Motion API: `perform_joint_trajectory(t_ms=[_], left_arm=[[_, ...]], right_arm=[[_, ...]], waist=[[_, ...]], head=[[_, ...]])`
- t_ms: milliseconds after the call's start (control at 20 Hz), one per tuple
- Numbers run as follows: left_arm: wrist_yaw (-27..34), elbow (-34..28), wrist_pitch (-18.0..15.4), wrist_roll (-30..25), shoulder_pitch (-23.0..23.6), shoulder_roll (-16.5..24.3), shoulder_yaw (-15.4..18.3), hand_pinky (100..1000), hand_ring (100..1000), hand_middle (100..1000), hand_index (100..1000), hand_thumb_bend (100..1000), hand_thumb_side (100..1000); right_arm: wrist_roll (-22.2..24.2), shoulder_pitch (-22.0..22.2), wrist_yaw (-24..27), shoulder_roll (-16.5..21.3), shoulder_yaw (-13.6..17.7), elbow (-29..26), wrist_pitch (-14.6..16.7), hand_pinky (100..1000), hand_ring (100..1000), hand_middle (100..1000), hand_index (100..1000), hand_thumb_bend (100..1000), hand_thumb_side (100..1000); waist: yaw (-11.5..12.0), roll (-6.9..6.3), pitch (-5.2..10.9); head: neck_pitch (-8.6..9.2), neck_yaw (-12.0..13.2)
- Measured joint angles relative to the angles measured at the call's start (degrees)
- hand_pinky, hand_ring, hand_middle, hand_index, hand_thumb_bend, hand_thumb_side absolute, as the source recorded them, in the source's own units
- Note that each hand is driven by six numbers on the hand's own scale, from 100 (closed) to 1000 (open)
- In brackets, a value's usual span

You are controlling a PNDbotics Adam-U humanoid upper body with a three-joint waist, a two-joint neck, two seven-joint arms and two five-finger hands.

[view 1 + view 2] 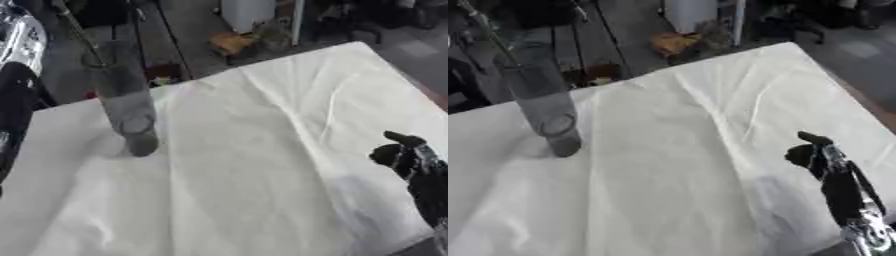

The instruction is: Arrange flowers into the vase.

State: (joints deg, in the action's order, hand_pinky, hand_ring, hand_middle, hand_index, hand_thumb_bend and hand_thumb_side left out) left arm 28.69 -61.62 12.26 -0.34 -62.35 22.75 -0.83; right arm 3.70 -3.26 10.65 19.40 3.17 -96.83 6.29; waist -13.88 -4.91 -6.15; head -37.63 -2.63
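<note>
The right hand is open and empty, well apart from the tall, clear, upright vase.

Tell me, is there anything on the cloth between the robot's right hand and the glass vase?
Nothing: between the right hand and the vase there is only bare, wrinkled white cloth, clearest in the right eye view.

Soft blur, dim background, bright cloth
</note>
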Motion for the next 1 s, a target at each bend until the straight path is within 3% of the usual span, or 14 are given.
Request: perform_joint_trajectory(t_ms=[800,1000], left_arm=[[-1.88,1.69,0.71,-1.47,1.31,-0.63,-1.23,100,100,100,100,895,363],[-3.28,2.34,1.12,-2.19,1.42,-0.69,-2.0,100,100,100,100,903,392]], right_arm=[[0.16,-0.31,-0.22,-0.01,-0.01,0.01,-0.09,814,694,615,874,100,1000],[0.2,-0.33,-0.24,-0.01,-0.01,0.01,-0.09,814,694,614,874,100,1000]], waist=[[-0.2,-0.17,-0.64],[-0.19,-0.16,-0.79]], head=[[0.03,-0.5],[0.26,-0.51]])
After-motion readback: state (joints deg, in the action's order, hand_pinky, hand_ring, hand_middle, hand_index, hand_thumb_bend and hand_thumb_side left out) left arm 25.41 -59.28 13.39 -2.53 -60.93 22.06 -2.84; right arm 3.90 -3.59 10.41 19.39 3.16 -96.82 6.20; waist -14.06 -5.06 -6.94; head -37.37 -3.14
